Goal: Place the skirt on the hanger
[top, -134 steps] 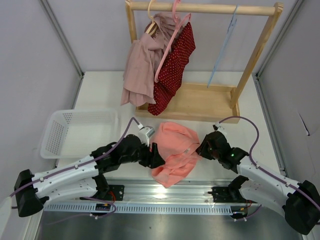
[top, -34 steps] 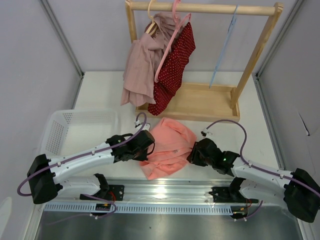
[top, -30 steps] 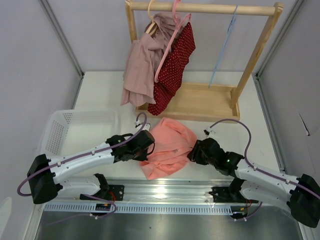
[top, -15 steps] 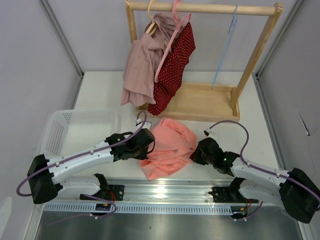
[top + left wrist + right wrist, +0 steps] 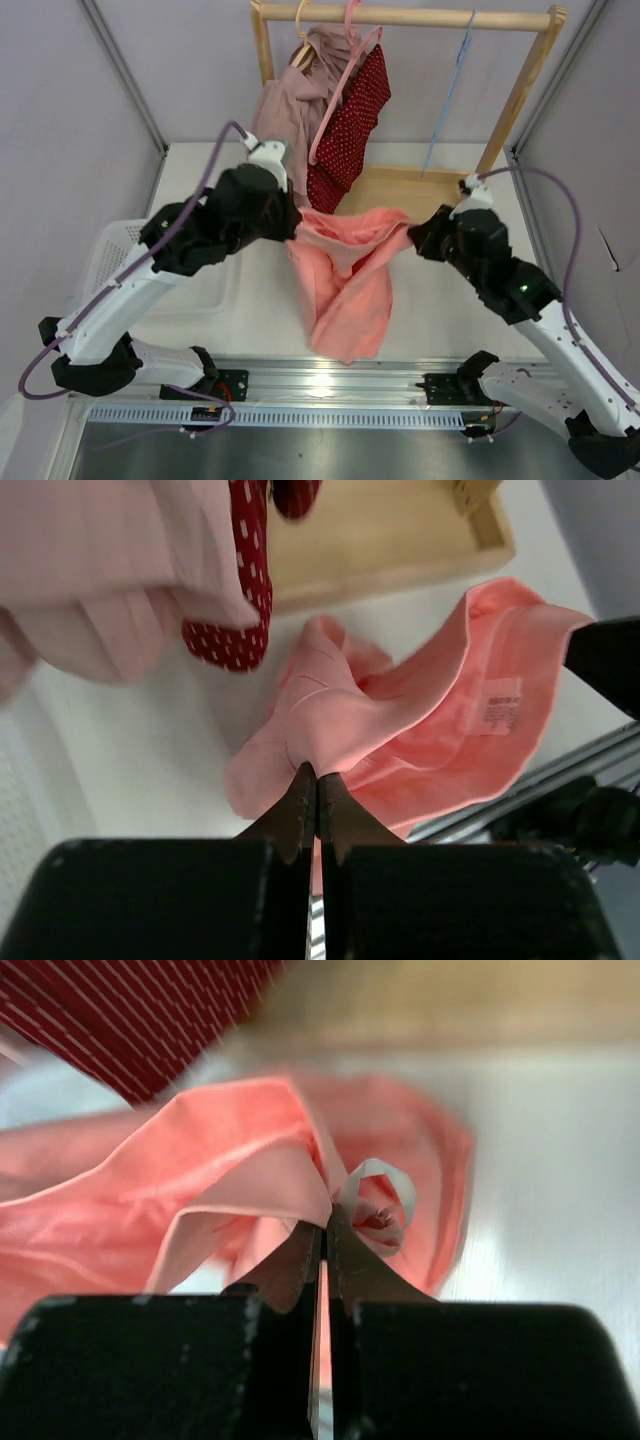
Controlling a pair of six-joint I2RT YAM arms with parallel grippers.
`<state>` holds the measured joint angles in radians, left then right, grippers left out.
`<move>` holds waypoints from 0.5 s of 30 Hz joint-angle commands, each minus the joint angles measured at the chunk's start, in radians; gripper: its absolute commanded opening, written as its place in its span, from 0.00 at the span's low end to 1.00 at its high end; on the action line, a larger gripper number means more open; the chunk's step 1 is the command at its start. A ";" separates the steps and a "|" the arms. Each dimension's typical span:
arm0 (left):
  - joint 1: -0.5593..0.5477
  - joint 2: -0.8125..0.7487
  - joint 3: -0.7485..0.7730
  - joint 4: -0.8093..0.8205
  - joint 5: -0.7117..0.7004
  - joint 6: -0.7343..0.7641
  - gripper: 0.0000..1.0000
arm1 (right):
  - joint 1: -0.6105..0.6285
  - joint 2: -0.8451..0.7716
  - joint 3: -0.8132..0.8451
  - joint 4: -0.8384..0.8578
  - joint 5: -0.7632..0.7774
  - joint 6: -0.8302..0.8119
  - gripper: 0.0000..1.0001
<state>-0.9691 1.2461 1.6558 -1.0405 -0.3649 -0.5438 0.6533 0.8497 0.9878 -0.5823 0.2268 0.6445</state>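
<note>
While both jaws clamp its top edge, skirt (image 5: 345, 290) stretched crosswise between them, hem hanging down.

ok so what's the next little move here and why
Probably carry the skirt up and back toward the light-blue hanger. The left tool and right tool are each shut on its top edge and hold it spread in the air, hem hanging down. The hanger hangs bare on the wooden rack at the back.

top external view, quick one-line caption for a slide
Left gripper and right gripper hold the skirt spread between them; the hanger hangs bare on the rack behind.
</note>
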 commanded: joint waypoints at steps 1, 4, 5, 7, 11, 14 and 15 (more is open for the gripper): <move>0.061 0.068 0.247 -0.073 -0.045 0.116 0.00 | -0.073 0.043 0.244 -0.099 0.028 -0.201 0.00; 0.118 0.144 0.460 -0.099 -0.020 0.149 0.00 | -0.122 0.106 0.421 -0.111 0.014 -0.287 0.00; 0.144 0.162 0.501 -0.107 -0.019 0.159 0.00 | -0.133 0.124 0.464 -0.116 0.009 -0.304 0.00; 0.171 0.200 0.610 -0.128 0.010 0.165 0.00 | -0.158 0.161 0.547 -0.132 -0.004 -0.350 0.00; 0.202 0.171 0.575 -0.107 0.040 0.153 0.00 | -0.193 0.241 0.699 -0.186 -0.056 -0.371 0.00; 0.202 0.080 0.352 -0.037 0.059 0.137 0.00 | -0.192 0.203 0.651 -0.194 -0.084 -0.344 0.00; 0.202 0.055 0.310 -0.021 0.064 0.130 0.00 | -0.192 0.187 0.584 -0.189 -0.099 -0.333 0.00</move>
<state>-0.7822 1.3857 2.0739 -1.0924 -0.3138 -0.4316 0.4740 1.0866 1.6230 -0.7498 0.1474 0.3244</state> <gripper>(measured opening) 0.006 0.018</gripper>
